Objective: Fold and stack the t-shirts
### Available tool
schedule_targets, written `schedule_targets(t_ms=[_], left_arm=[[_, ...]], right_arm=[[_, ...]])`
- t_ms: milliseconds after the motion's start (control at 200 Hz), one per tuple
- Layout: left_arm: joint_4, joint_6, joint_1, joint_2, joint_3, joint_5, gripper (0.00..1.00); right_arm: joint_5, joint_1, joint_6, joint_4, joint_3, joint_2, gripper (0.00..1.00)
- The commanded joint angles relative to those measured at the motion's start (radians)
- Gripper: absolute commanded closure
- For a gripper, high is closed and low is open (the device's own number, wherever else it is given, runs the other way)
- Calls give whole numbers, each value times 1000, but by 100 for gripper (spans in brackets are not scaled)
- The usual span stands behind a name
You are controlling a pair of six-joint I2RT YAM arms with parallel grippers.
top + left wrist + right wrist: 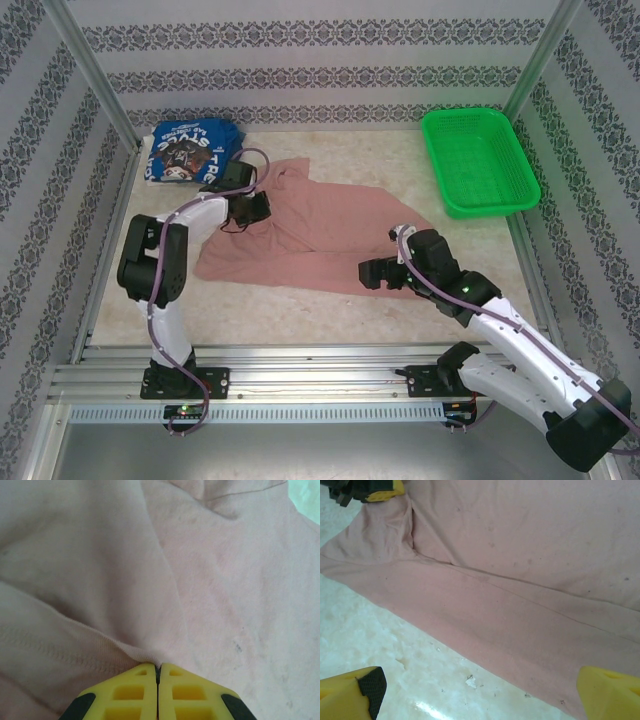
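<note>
The dusty pink t-shirt [310, 235] lies spread and rumpled across the middle of the table. My left gripper [250, 210] is over its left part, and in the left wrist view its yellow fingers [157, 666] are shut with a hemmed fold of the pink t-shirt [100, 645] pinched at their tips. My right gripper [375, 272] is at the shirt's front edge. It stands open [480, 695] with only bare table and the pink t-shirt's hem [520, 630] between the fingers. The royal blue t-shirt [190, 150] lies folded at the back left.
A green mesh basket [478, 160] stands at the back right. Patterned walls and metal posts close in the table on three sides. Bare table [300, 310] runs along the front, between the shirt and the arm bases.
</note>
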State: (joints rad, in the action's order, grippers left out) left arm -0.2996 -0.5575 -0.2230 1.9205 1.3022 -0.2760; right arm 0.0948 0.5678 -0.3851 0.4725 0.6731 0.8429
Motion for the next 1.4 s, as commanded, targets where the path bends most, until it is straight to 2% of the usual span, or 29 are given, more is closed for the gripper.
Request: schedule_targets(t_ms=[0,300,345,400,425,609,674,744,854,949,1039,1129,1199,1319,1394], left_arm=[[-11,54,-13,37,51,-34,93],[-1,103,-13,89,83,-47,88],[-1,110,-12,91,88,-42,79],[39,108,-13,80,75,-47,51],[56,104,-12,72,69,-43,44],[134,84,-13,-17,93,-62,21],[126,89,-13,-77,106,-30,13],[110,93,-9,-142,111,9,0],[7,110,-5,-199,144,-2,0],[-27,143,0,-245,81,35,0],[-93,193,10,-247,45,41,14],[-90,244,3,-231,5,-41,23],[-142,285,-13,-176,34,-26,37],[-250,321,-28,-61,115,20,41],[-307,314,-31,-30,137,103,44]], right_arm=[[-4,10,10,-25,-19,8,2],[-14,12,3,-23,-33,30,2],[-43,12,-8,-12,-33,35,2],[-71,12,-14,-2,-32,42,2],[-76,11,-17,-3,-33,44,2],[-100,-47,-52,17,-14,112,2],[-76,-82,-52,26,9,157,2],[-53,-120,-47,31,42,203,2],[-84,-182,-46,49,92,264,2],[-47,-277,-51,48,130,316,3],[13,-308,-8,28,157,351,5],[39,-307,28,32,176,393,6],[35,-309,37,41,185,420,8],[64,-306,26,9,163,414,8],[60,-306,29,15,154,402,8]])
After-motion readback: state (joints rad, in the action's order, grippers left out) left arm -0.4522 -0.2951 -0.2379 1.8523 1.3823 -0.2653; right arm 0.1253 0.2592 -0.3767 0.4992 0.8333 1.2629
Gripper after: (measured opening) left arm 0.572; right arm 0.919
